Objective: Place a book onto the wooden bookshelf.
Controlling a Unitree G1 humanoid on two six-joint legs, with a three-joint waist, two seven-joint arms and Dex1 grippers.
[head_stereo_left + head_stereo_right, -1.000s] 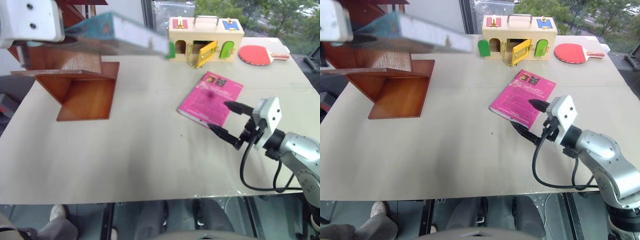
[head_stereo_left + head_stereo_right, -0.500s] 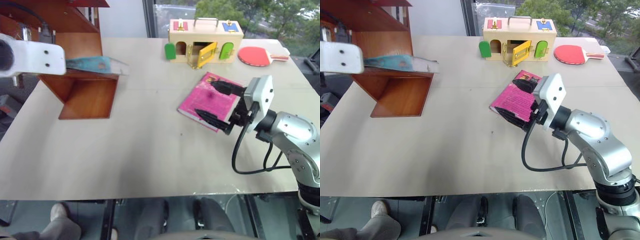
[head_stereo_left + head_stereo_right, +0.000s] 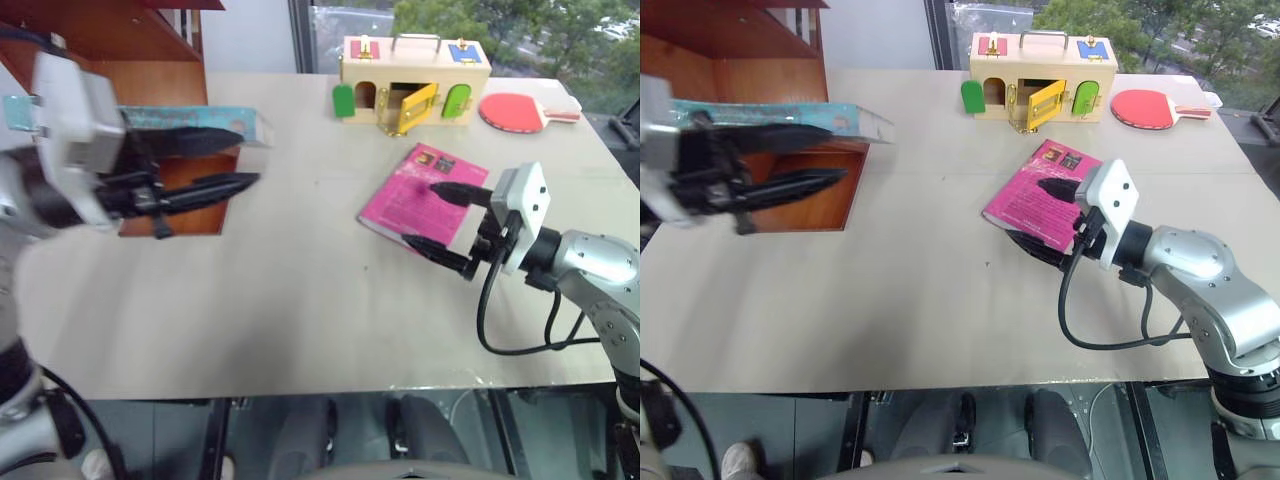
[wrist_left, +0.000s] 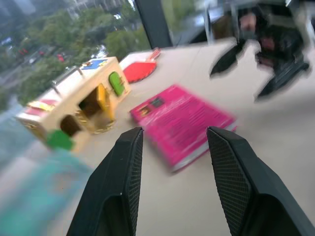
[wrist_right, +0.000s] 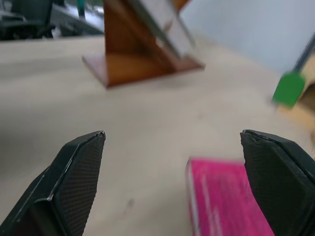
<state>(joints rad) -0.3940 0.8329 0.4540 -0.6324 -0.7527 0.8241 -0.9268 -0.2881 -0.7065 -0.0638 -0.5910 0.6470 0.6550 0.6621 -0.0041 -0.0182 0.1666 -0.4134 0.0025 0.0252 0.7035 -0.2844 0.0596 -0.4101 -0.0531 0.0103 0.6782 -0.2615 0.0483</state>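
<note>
The teal-green book point(image 3: 215, 117) lies flat on a board of the reddish-brown wooden bookshelf point(image 3: 140, 65), and its near end juts past the board's right edge. My left gripper point(image 3: 247, 159) hovers just in front of the shelf, open, with nothing between its fingers point(image 4: 115, 191). In the left wrist view the book point(image 4: 29, 206) is a teal blur off to the side of those fingers. My right gripper point(image 3: 420, 213) is open and empty above the near edge of a magenta book point(image 3: 415, 190). The right wrist view looks across the table at the bookshelf point(image 5: 133, 54).
A pale wooden box with coloured doors point(image 3: 412, 75) stands at the table's far edge, with a red table-tennis paddle point(image 3: 520, 112) to its right. The magenta book lies right of centre on the beige table point(image 3: 290, 300).
My left gripper has opened and let go of the teal book, which now rests on the shelf board. The left arm has swung down and right. My right gripper is a little up and left of where it was.
</note>
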